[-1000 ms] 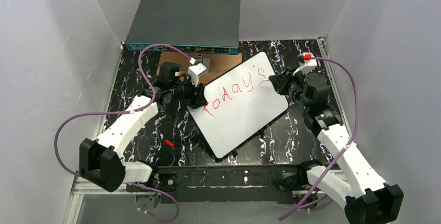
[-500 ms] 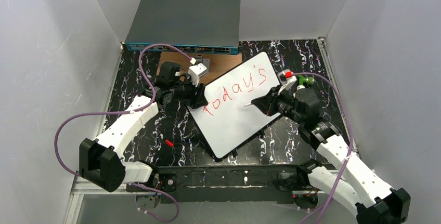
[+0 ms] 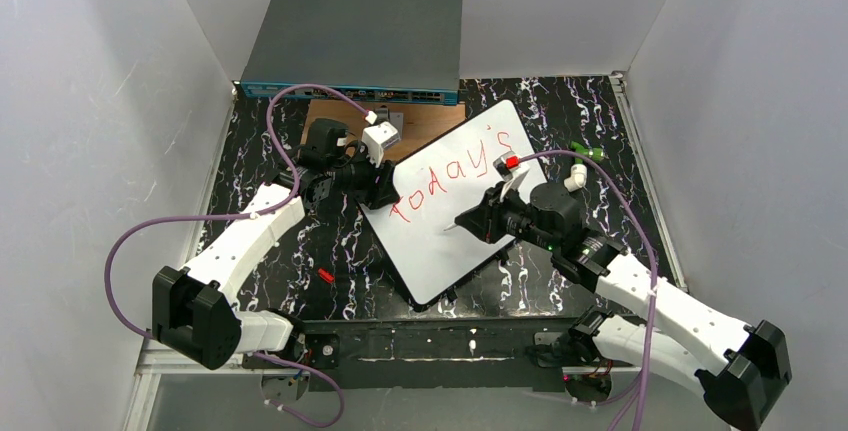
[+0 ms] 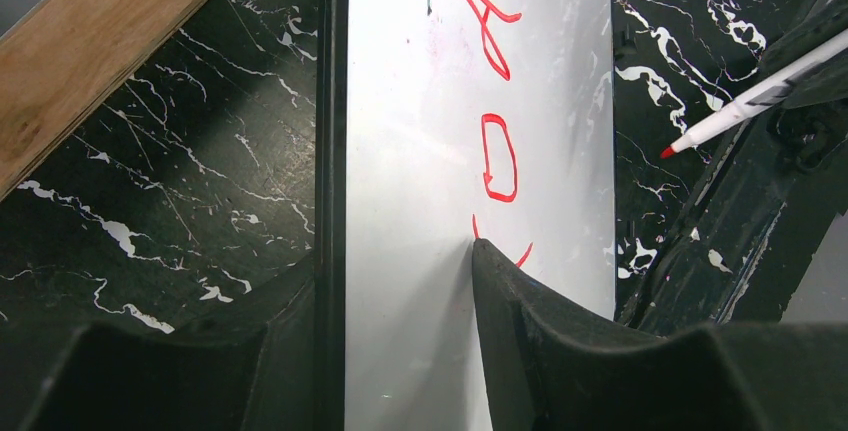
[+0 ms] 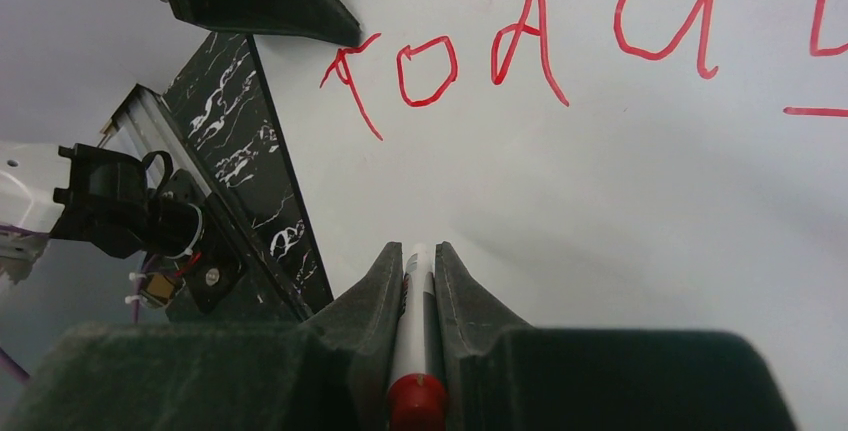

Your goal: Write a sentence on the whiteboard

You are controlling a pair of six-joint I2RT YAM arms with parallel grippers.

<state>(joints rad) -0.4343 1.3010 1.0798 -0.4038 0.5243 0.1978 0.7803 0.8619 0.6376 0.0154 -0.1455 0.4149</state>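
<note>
The whiteboard (image 3: 450,236) lies tilted on the black marbled table, with "Today's" written on it in red (image 5: 600,181). My left gripper (image 3: 385,186) is shut on the board's left edge; in the left wrist view (image 4: 395,271) one finger rests on the white face (image 4: 420,151) and the other sits outside the black rim. My right gripper (image 3: 470,223) is shut on a white marker (image 5: 413,341) with a red end. Its red tip (image 4: 668,151) points at the blank area below the word. I cannot tell whether the tip touches the board.
A grey network switch (image 3: 355,46) stands at the back, with a brown wooden plate (image 3: 340,116) in front of it. A small red piece (image 3: 325,275) lies left of the board and a green item (image 3: 585,151) lies to its right. White walls enclose the table.
My right arm has carried the marker from the end of the word, at the board's upper right, down and left to the blank area below it. The left arm and the board have stayed still.
</note>
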